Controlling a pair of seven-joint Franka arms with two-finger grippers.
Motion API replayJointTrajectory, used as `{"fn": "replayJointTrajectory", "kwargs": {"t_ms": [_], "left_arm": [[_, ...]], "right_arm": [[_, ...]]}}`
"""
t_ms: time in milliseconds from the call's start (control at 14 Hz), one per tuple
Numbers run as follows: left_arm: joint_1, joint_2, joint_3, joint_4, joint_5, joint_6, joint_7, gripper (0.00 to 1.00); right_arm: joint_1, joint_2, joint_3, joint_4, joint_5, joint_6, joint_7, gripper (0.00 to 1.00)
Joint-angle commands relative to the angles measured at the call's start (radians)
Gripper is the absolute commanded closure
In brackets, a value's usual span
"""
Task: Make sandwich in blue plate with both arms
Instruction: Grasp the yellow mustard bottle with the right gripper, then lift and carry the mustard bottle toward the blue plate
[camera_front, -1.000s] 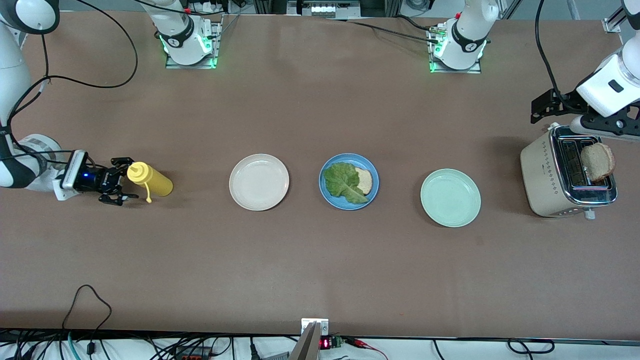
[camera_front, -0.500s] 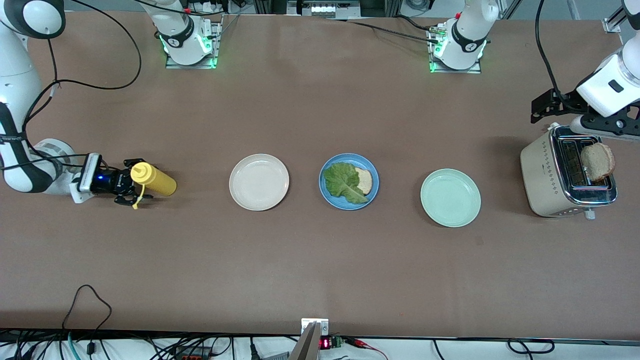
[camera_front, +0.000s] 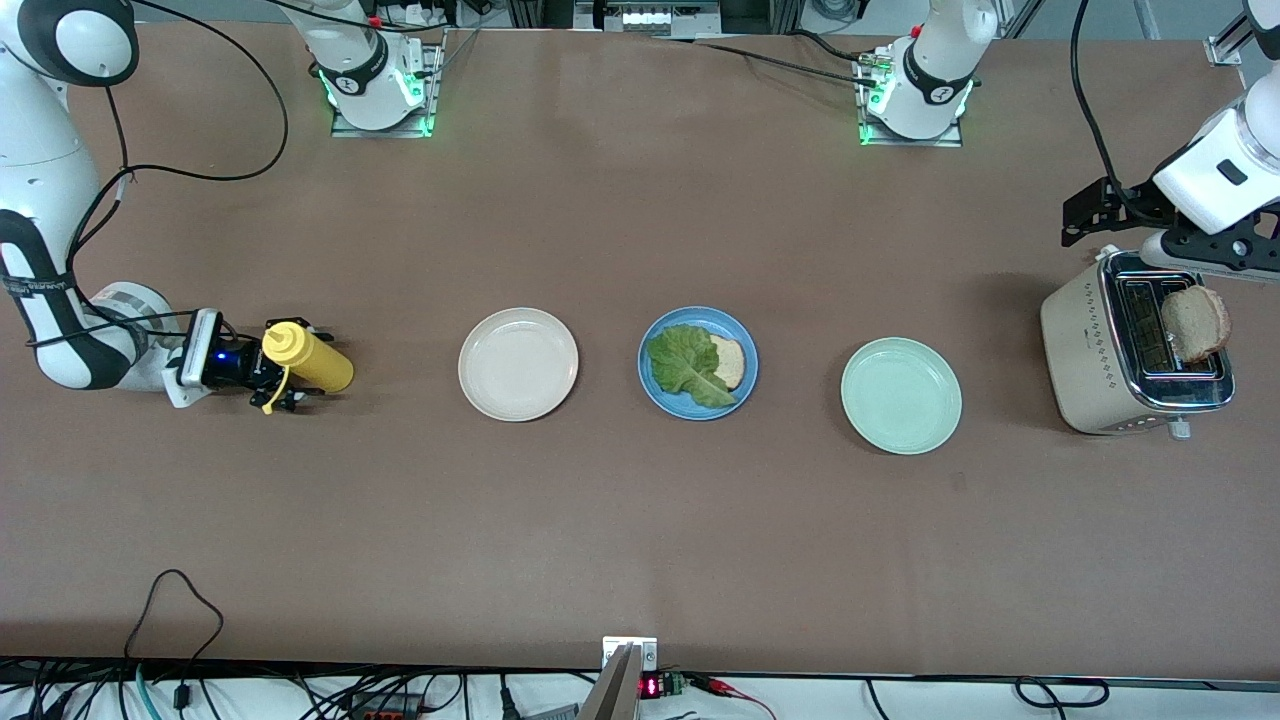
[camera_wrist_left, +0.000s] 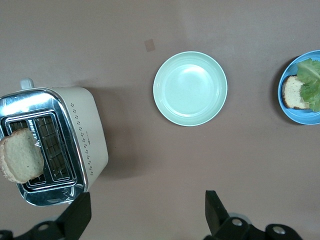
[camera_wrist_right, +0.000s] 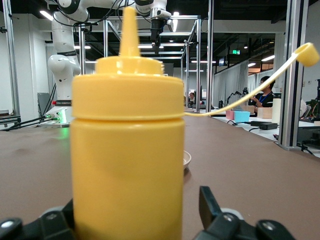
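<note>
The right gripper (camera_front: 285, 372), low and level at the table, straddles the yellow bottle (camera_front: 305, 357) with spread fingers, while the left gripper (camera_wrist_left: 145, 212) hangs wide open over the toaster (camera_front: 1130, 350); lettuce (camera_front: 685, 362) covers bread (camera_front: 732, 360) on the blue plate (camera_front: 660, 395)

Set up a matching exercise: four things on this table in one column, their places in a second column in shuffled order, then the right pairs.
Things:
1. lettuce leaf
2. yellow squeeze bottle
3. bread slice
4. mint-green plate

Places:
A. sticking up out of the toaster
B. between the blue plate and the toaster
C. between the right gripper fingers
D. on the blue plate

Pairs: 1-D, 2-C, 3-A, 4-B
</note>
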Motion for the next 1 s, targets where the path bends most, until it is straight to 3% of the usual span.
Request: {"fn": "replayJointTrajectory", "kwargs": {"t_ms": [0,143,429,714,929], "left_arm": [[-0.001,-0.009,0.004,0.009,-0.006,-0.018,0.023,0.00],[-0.001,-0.009,0.004,0.009,-0.006,-0.018,0.023,0.00],[0.000,-0.009,0.004,0.009,-0.006,-0.018,0.023,0.00],[0.000,-0.009,0.004,0.009,-0.006,-0.018,0.023,0.00],[0.000,-0.009,0.005,0.009,-0.006,-0.019,0.023,0.00]], "right_arm": [[0.017,-0.023,0.005,-0.006,0.017,0.020,-0.005,0.62],[0.047,-0.055,0.005,-0.004,0.017,0.034,0.004,0.68],[0.163,-0.164,0.008,-0.004,0.060,0.120,0.085,0.69],[0.352,-0.334,0.007,0.005,0.083,0.330,0.298,0.68],[0.484,-0.368,0.004,0.023,0.071,0.488,0.407,0.68]]}}
